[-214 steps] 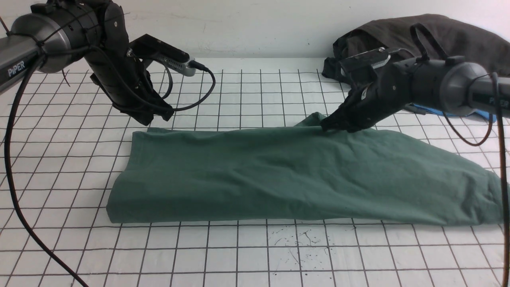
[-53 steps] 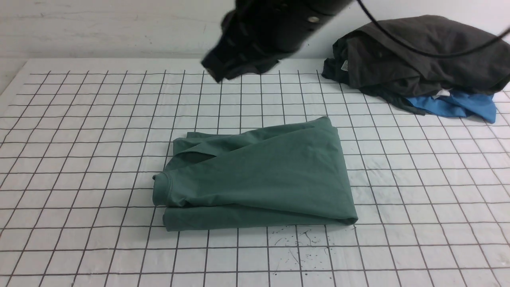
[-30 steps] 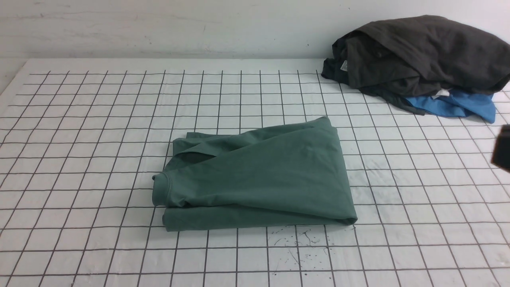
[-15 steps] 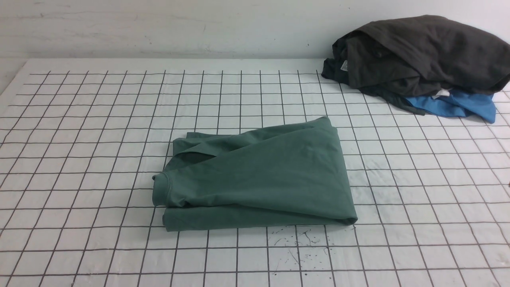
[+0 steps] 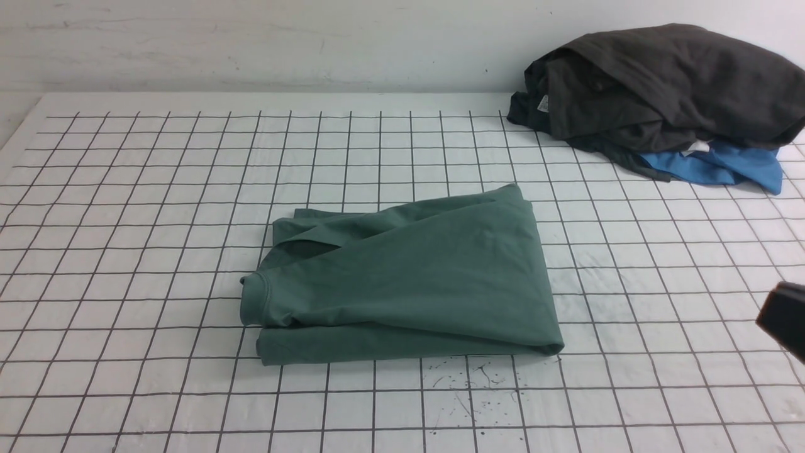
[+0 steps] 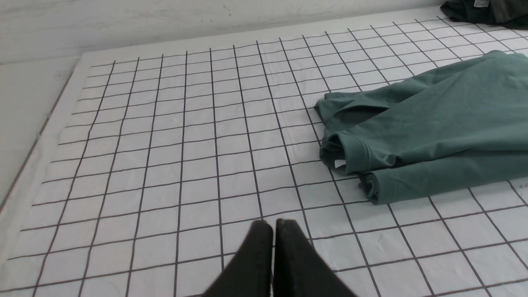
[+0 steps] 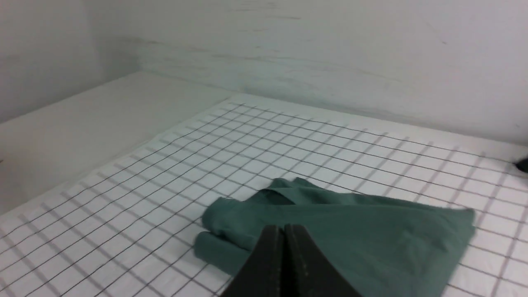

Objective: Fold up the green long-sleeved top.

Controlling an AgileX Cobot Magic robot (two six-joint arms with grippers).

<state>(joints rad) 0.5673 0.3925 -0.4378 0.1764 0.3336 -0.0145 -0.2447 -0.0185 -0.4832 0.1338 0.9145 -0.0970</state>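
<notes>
- The left gripper [image 6: 273, 225] is hanging over bare grid squares to the left of the garment, with its jaws pressed together and gripping nothing; it is not appearing in the front view.
- The gridded table cover [image 5: 126, 207] is lying flat, with the green top resting partly on its left half.
- The green long-sleeved top [image 5: 402, 277] is lying near the middle of the cover as a compact, layered packet, with the ribbed neck [image 5: 255, 301] facing left and the folded edge facing right.
- Judging from this layout, the folding is looking essentially finished; the step in hand is appearing to be clearing the arms away.
- To do this well, both arms should be travelling high and wide of the packet, so that no finger is catching the loose upper layer near the neck.
- The dark grey garment [image 5: 660, 82] and the blue garment [image 5: 723, 165] are sitting piled at the far right corner, well apart from the top.
- The right gripper [image 7: 284, 233] is closed and empty, pointing toward the packet without touching it; only a dark tip [image 5: 783, 314] is showing at the right edge of the front view.
</notes>
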